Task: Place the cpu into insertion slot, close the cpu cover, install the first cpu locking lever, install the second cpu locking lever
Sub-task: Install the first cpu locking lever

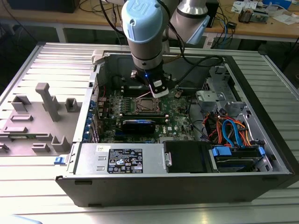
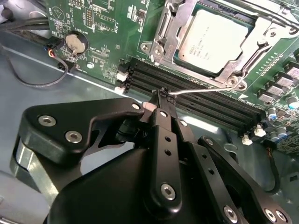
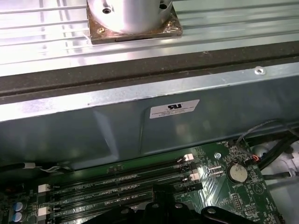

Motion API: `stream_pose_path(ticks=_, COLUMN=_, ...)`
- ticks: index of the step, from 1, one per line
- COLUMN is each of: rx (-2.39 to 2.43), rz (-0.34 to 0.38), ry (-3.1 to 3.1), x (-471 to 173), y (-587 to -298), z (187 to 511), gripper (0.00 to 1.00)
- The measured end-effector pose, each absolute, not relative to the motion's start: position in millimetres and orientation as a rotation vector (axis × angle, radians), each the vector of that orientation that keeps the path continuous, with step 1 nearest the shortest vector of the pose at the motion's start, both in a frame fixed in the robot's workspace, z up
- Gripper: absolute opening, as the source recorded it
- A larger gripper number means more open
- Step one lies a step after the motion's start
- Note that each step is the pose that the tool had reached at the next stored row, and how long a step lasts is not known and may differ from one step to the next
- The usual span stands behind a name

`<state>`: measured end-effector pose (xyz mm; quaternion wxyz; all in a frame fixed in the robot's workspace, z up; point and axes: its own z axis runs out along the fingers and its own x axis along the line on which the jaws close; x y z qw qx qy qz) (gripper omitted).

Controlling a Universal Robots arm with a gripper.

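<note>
Second wrist view: we see the cpu (image 2: 212, 39) seated in the slot (image 2: 187, 63), with the cover (image 2: 164, 39) closed flat around it. The gripper (image 2: 161, 93) has its black fingers (image 2: 163, 112) drawn together, pinching the end of a thin lever (image 2: 201, 87) that runs along the cover's edge, just above the memory slots (image 2: 196, 95). A coin cell (image 2: 76, 43) sits on the board (image 2: 103, 28) well apart from the socket. Exterior view: we see the arm (image 1: 142, 32) reaching down into the open case (image 1: 261, 116), the gripper (image 1: 156, 95) low over the socket, beside the power supply (image 1: 121, 158) and drive bay (image 1: 233, 156).
</note>
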<state>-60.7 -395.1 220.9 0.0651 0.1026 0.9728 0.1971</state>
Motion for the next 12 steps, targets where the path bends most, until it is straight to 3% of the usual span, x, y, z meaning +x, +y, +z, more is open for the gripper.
stream_pose_path(ticks=12, rx=0.387, rz=0.587, ry=2.915, x=-61, y=-396, z=206, gripper=0.11)
